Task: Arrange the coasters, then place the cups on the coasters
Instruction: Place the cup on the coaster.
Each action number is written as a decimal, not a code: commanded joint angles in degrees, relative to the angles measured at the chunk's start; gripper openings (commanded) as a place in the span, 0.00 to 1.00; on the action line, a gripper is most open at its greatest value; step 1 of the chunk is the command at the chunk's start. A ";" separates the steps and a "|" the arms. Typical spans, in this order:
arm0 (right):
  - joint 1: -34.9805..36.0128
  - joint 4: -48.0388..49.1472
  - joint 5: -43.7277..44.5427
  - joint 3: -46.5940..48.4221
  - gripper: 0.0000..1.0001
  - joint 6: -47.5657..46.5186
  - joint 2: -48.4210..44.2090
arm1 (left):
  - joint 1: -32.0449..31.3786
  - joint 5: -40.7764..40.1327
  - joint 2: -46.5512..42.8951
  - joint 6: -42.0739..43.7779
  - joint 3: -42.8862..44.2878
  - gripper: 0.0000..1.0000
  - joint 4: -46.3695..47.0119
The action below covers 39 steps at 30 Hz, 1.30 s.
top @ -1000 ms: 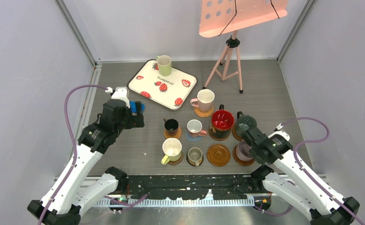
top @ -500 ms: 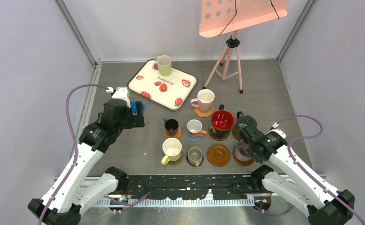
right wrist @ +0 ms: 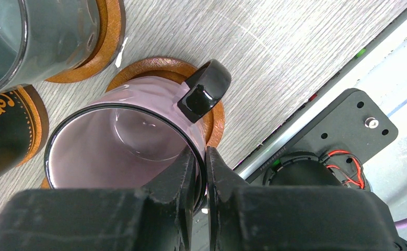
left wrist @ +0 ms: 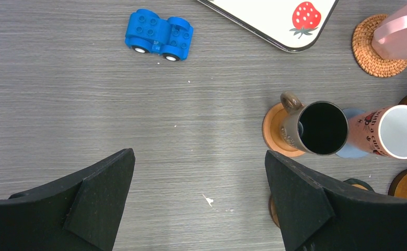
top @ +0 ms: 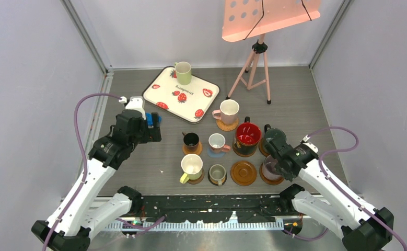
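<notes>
Our right gripper point(right wrist: 201, 162) pinches the rim of the mauve mug point(right wrist: 117, 141). The mug stands on a brown coaster point(right wrist: 154, 66) at the right end of the near row. Our left gripper point(left wrist: 199, 153) hangs spread wide above the table point(left wrist: 86, 104), near the toy car point(left wrist: 159, 35) and the black mug point(left wrist: 321, 128).

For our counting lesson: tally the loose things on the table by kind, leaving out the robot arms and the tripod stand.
Cups: 9
Coasters: 9
Tray: 1
Toy car: 1
Total: 20
</notes>
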 commanded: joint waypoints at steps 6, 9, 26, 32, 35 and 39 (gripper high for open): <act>-0.36 0.24 2.40 2.63 0.10 -0.64 0.56 | -0.25 -1.82 -0.62 1.19 2.12 1.00 0.49; -0.36 0.25 2.15 2.75 0.15 -0.49 0.73 | -0.26 -1.84 -0.81 1.19 2.30 1.00 0.52; -0.36 -3.58 2.16 5.95 0.26 -1.62 0.66 | -0.26 -2.26 -2.17 1.28 2.41 1.00 0.86; -0.36 -3.73 1.87 6.78 0.26 -2.04 0.30 | -0.26 -2.05 -2.82 1.21 2.08 1.00 0.80; -0.36 -4.56 1.77 9.26 0.26 -3.07 0.12 | -0.24 -1.58 -3.26 1.27 1.99 1.00 0.80; -0.36 -6.17 1.97 14.07 0.27 -6.25 -0.28 | -0.26 -0.90 -3.51 0.91 1.96 1.00 1.47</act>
